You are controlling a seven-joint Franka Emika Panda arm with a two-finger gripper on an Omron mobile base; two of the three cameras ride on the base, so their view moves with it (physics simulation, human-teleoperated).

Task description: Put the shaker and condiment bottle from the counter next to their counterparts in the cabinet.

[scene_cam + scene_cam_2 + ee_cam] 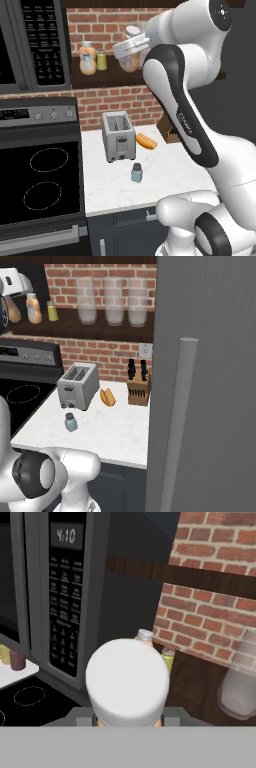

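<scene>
- Your gripper [131, 52], raised at the dark brown wooden shelf [120, 79], is pinched on the slim orange condiment bottle with a white cap [127, 682]; not yet set down.
- Its long axis looks upright, cap upward.
- It hangs just beside the wider orange bottle with the white label [87, 58] and the yellow-green shaker [101, 60].
- The small blue-grey glass shaker [136, 173] stands upright near the white counter's [165, 170] front edge; you have that one left.

Lighting: even, moderately bright, source undetermined | Shadows: faint, soft beneath toaster [119, 136] | Glare: none noted | Focus: white cap [127, 679] nearest the hand rendered soft; glass jar [242, 682] beyond rendered hazy
</scene>
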